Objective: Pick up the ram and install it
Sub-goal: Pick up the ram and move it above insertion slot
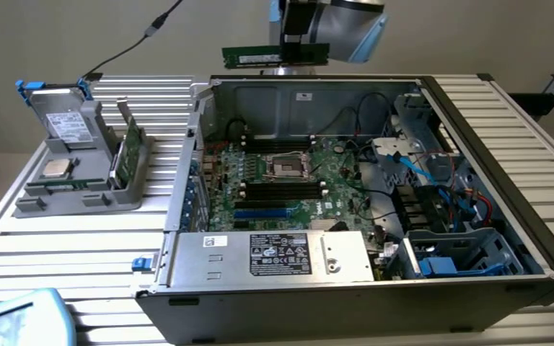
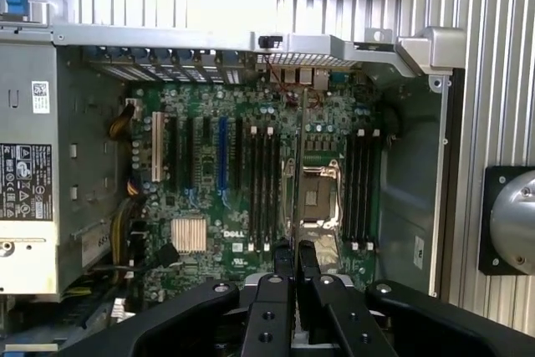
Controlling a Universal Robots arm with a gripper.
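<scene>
Item 1, gripper [image 2: 294, 261]: I see its two dark fingers drawn close together, pinching the ram [image 1: 253, 57] near the stick's middle.

Item 2, ram: a long, narrow green stick with a small white label. It is held level in the air, above the far wall of the computer case [image 1: 277, 108] and touching no part of it. One end juts out toward the exterior view's left.

Item 3, computer case: it lies on its side with the cover off, on the slatted metal table [image 1: 55, 245].

Item 4, motherboard [image 1: 296, 191]: green, and flat in the case. The processor socket [image 1: 287, 167] sits near its middle, with black memory slots [image 2: 263, 190] on both sides of it. From the wrist view I see the board below the fingers.

Item 5, power supply [image 1: 272, 256]: a silver box with a black label, at the near end of the case.

Item 6, grey holder [image 1: 75, 187]: it stands on the table at the exterior view's left, well apart from the gripper. It carries a drive with blue handles [image 1: 66, 122], a square silver chip [image 1: 58, 168] and a green card [image 1: 130, 148] standing on edge.

Item 7, black cable [image 1: 138, 40]: it runs up behind the holder.
</scene>
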